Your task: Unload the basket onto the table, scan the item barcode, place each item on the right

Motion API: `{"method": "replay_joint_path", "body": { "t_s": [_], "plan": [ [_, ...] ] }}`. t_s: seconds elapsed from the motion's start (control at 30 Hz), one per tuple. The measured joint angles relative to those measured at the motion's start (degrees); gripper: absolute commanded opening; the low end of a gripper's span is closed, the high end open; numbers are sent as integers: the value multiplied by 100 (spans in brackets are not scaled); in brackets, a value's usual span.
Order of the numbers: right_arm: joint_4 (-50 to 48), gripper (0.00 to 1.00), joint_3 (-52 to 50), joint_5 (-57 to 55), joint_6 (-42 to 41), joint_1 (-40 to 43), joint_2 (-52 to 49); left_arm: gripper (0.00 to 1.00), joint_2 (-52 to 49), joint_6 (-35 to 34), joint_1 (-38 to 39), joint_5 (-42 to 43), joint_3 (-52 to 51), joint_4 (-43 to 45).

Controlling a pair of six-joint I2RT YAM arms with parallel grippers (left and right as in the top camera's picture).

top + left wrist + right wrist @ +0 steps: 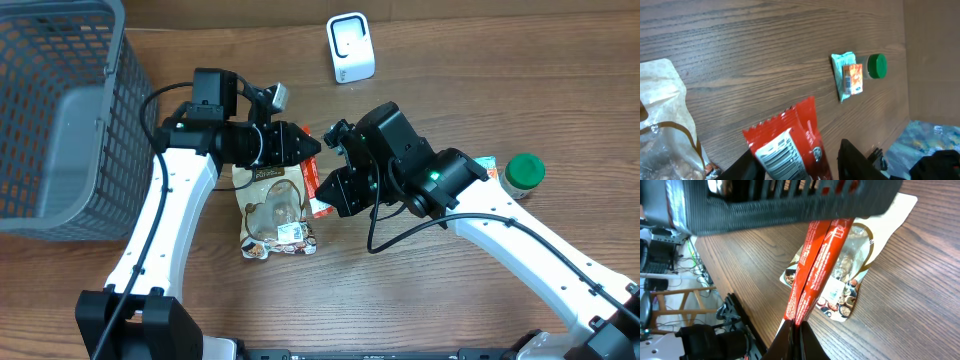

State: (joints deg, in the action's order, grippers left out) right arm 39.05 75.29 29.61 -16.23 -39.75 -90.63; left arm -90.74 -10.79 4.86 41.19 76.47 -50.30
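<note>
Two pincers share the red packet (313,183) above the middle of the bench (450,80). The left pincer (797,167) is closing on the end bearing the barcode (774,152), and the right pincer (794,330) is pinched tight on the opposite edge. The packet's long axis runs near-to-far. The white scanner (350,47) stands well apart at the far edge, so the barcode likely must turn that way.

Your left gripper (312,148) and right gripper (332,186) meet mid-table, nearly tip to tip, the right clamped down, the left still closing.
</note>
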Motion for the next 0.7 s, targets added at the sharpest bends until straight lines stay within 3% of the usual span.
{"method": "replay_joint_path", "body": {
  "t_s": [0.13,0.33,0.43,0.5,0.53,0.6,0.7],
  "plan": [
    [2,4,0,46,-26,0,0,39,0,-2,-57,120,0,13],
    [2,4,0,66,-28,2,0,19,0,2,-127,566,0,70],
    [2,3,0,66,-26,2,0,4,0,9,-127,752,0,74],
    [2,4,0,66,-26,2,0,4,0,15,-127,835,0,76],
    [2,9,0,68,-28,0,0,4,0,0,-127,859,0,76],
    [2,32,0,81,-17,0,0,4,0,0,-127,901,0,76],
    [-52,45,0,109,-4,0,0,4,0,0,-127,955,0,74]
  ]
}}
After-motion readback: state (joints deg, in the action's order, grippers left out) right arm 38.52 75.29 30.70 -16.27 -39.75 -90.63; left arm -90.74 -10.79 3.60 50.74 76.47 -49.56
